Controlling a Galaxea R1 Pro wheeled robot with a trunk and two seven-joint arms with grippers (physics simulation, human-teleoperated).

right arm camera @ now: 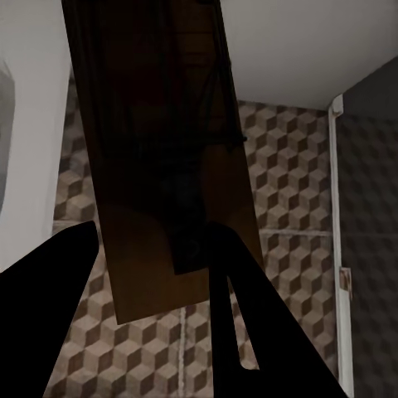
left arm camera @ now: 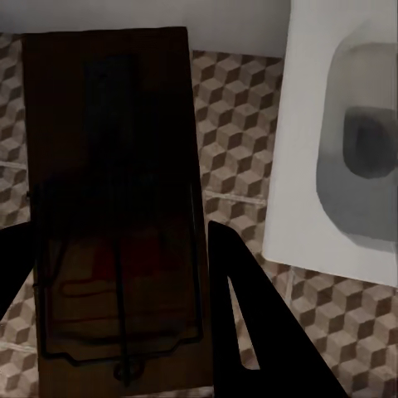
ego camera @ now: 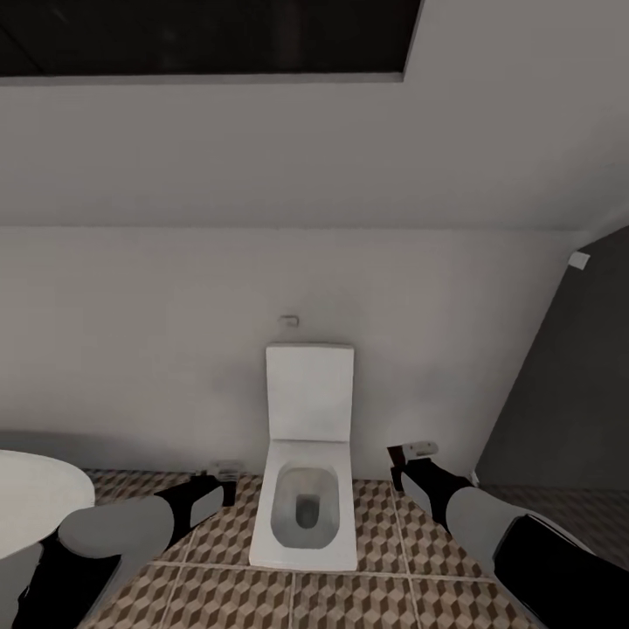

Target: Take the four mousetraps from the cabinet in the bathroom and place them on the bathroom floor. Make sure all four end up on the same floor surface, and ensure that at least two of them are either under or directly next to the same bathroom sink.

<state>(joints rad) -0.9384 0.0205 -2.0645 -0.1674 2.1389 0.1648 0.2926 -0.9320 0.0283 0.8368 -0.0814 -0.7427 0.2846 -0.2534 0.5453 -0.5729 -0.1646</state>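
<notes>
Tiled bathroom floor (ego camera: 384, 603) open at 6 o'clock, toilet (ego camera: 306, 507) at 12. My left gripper (left arm camera: 116, 315) clamps one mousetrap (left arm camera: 112, 166), right gripper (right arm camera: 149, 274) clamps another mousetrap (right arm camera: 157, 141).

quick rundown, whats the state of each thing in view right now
left gripper: shut on a mousetrap
left mousetrap: held between the fingers, off the floor
right gripper: shut on a mousetrap
right mousetrap: held between the fingers, off the floor
toilet: lid up, bowl open
bathroom floor: no mousetrap lying on the part shown
</notes>
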